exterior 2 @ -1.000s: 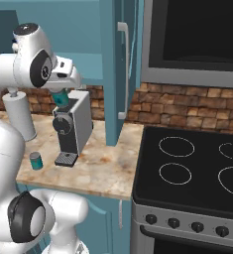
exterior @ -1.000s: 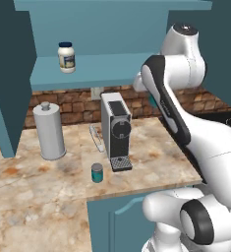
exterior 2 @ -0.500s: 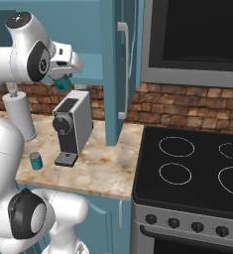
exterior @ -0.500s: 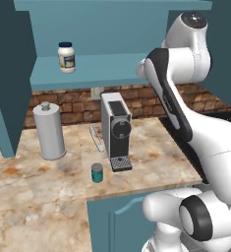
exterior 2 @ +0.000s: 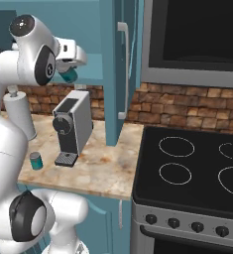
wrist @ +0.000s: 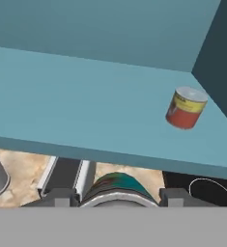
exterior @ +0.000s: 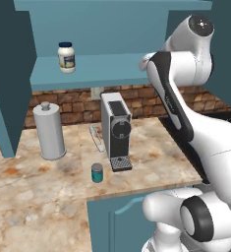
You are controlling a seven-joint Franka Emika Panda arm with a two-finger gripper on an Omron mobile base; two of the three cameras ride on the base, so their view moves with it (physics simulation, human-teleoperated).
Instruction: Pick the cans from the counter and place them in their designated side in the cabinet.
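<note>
Gripper point(wrist: 119, 195) clamped on one can point(wrist: 117, 189), raised at the cabinet shelf point(wrist: 86, 106) edge.
We see the second can point(exterior: 97, 173) well below the gripper on the desk point(exterior: 33, 197); red-orange can point(wrist: 185, 107) ahead-right on shelf.

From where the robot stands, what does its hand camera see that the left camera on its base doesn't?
The hand view alone shows a red-orange can on the cabinet shelf, near the right wall. The left base view alone shows a white jar on that shelf and a small teal can on the counter. Both share the light-blue shelf.
</note>
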